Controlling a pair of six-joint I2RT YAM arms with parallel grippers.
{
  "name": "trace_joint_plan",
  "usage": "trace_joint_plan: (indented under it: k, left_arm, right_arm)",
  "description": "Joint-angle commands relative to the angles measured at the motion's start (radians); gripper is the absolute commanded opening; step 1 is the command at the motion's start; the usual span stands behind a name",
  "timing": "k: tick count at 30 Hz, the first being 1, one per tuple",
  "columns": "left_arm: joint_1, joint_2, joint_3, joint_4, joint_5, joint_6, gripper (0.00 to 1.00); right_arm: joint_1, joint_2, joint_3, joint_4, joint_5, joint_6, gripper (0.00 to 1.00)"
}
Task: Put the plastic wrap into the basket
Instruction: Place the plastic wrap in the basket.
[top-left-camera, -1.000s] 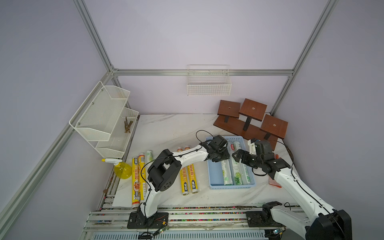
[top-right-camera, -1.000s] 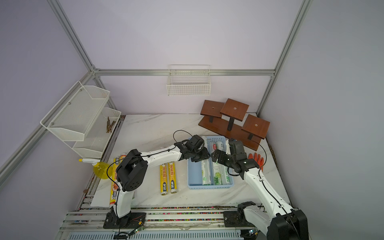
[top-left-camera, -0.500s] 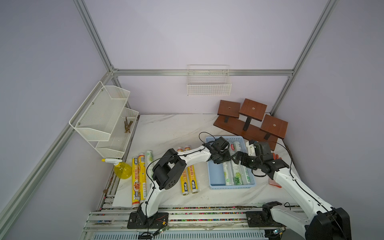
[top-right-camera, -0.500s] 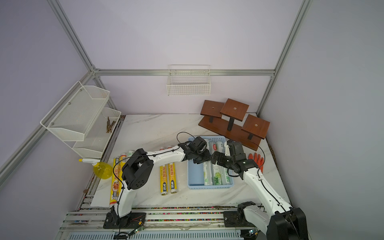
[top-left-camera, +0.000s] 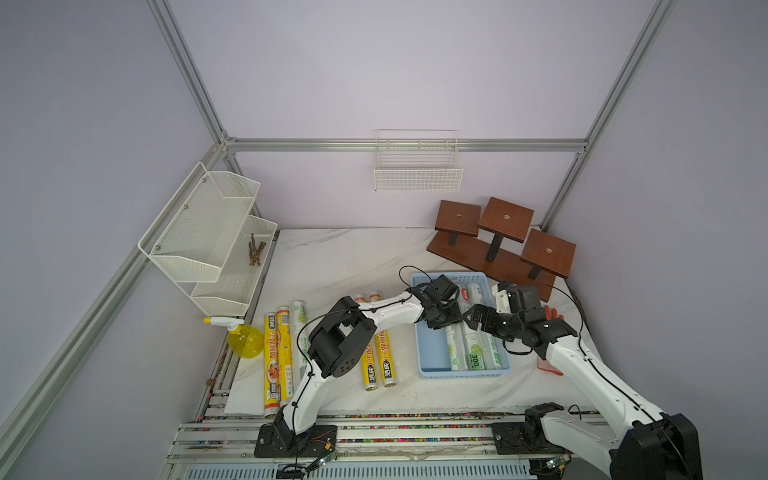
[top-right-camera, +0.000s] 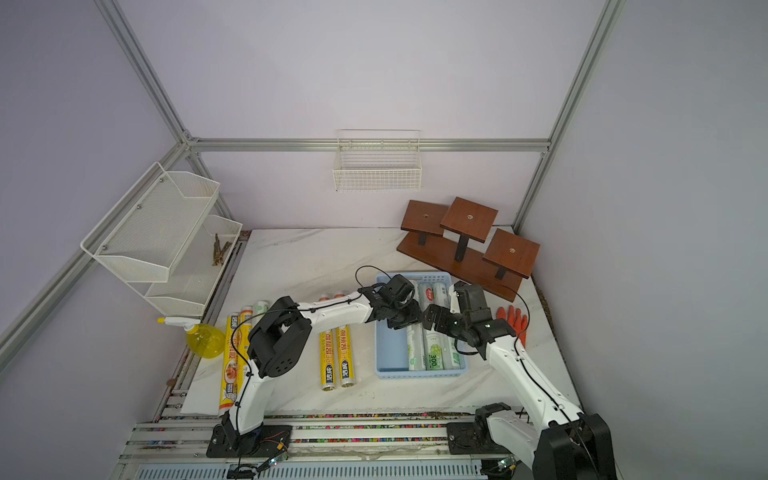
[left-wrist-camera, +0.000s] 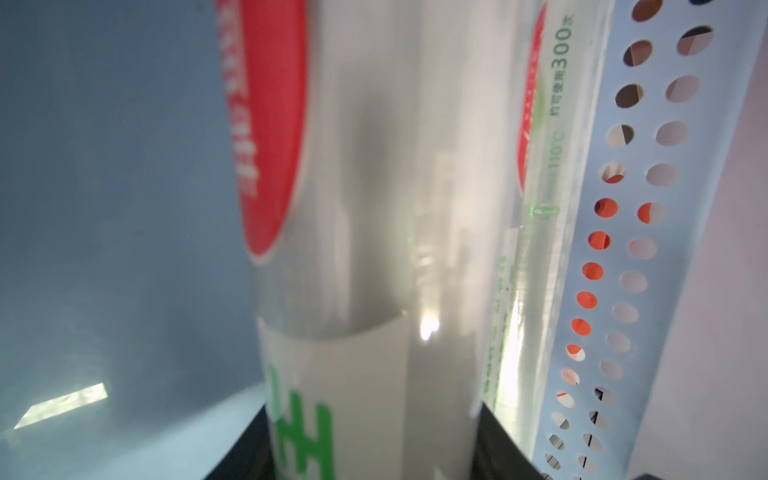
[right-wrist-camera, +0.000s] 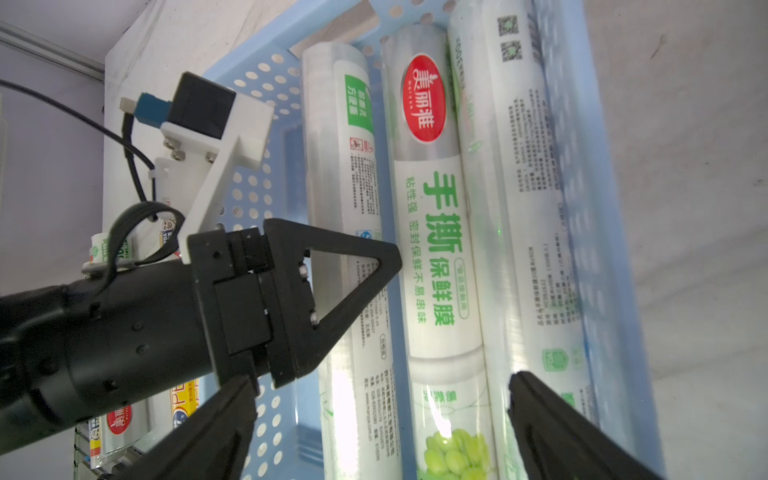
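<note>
marble table, blue basket right of centre holding three white rolls, left gripper astride one, grip unclear, right gripper gaping just beside, other rolls and spray bottle lower left

Robotics lab test cell. Plain lilac walls edged with bare silver aluminium frame bars. White-and-black left robot arm and matching right robot arm bolted to slotted aluminium base rails at front of white marble-pattern tabletop. Staged props: white wire grid wall basket, white mesh tiered shelf, brown wooden stepped display stand.
</note>
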Motion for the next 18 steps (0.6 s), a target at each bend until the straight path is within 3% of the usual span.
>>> trace_joint_plan:
  k: [1,18]
  left_arm:
    - [-0.006,-0.016,0.043,0.041,0.026,-0.007,0.56]
    - [-0.008,-0.042,0.036,0.025,0.025,0.009,0.61]
  right_arm:
    - [-0.003,-0.016,-0.010,-0.002,0.016,-0.006,0.99]
    - [-0.003,-0.044,-0.011,0.004,0.028,0.010,0.99]
